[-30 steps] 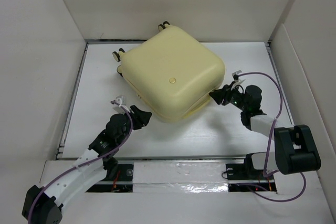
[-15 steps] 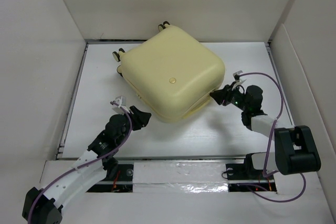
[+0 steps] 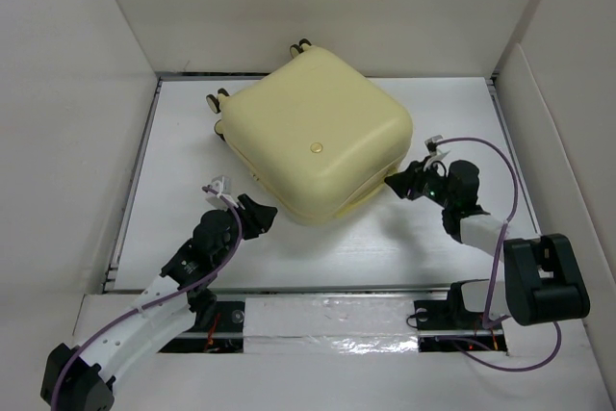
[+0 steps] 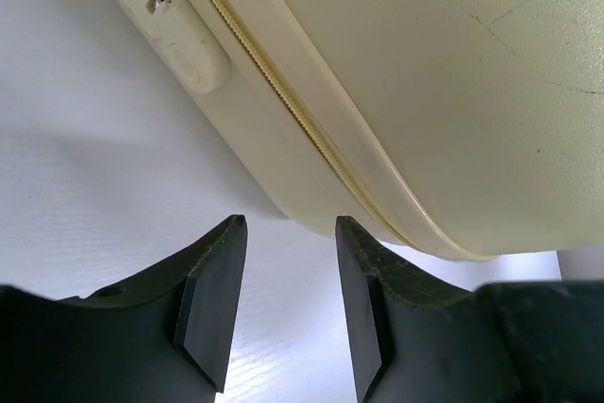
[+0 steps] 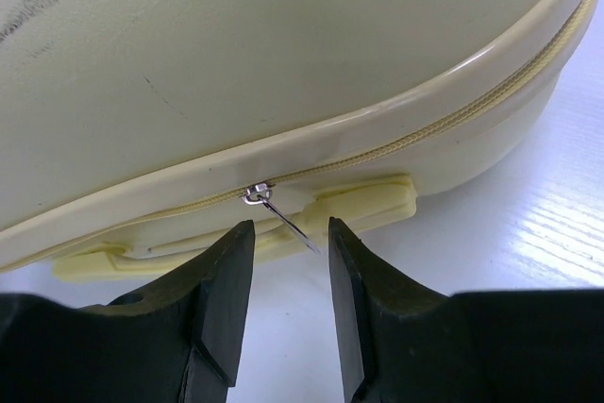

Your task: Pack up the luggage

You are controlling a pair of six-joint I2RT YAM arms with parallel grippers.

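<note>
The luggage [image 3: 313,141], a pale yellow hard-shell suitcase, lies closed on the white table, its wheels [image 3: 300,47] toward the back left. My left gripper [image 3: 262,216] is open and empty at the suitcase's near left corner; in the left wrist view its fingertips [image 4: 288,233] sit just short of the zip seam [image 4: 311,125]. My right gripper [image 3: 397,180] is open at the suitcase's near right side. In the right wrist view the metal zip pull [image 5: 283,212] hangs from the seam between the fingertips [image 5: 291,233], not gripped. The yellow side handle [image 5: 359,205] lies just behind it.
White walls [image 3: 87,93] enclose the table on the left, back and right. Purple cables [image 3: 491,156] loop from both wrists. The arm bases and a foil-taped strip [image 3: 327,320] run along the near edge.
My right gripper has shifted slightly down and to the right along the suitcase's edge. The left arm and the suitcase have not moved.
</note>
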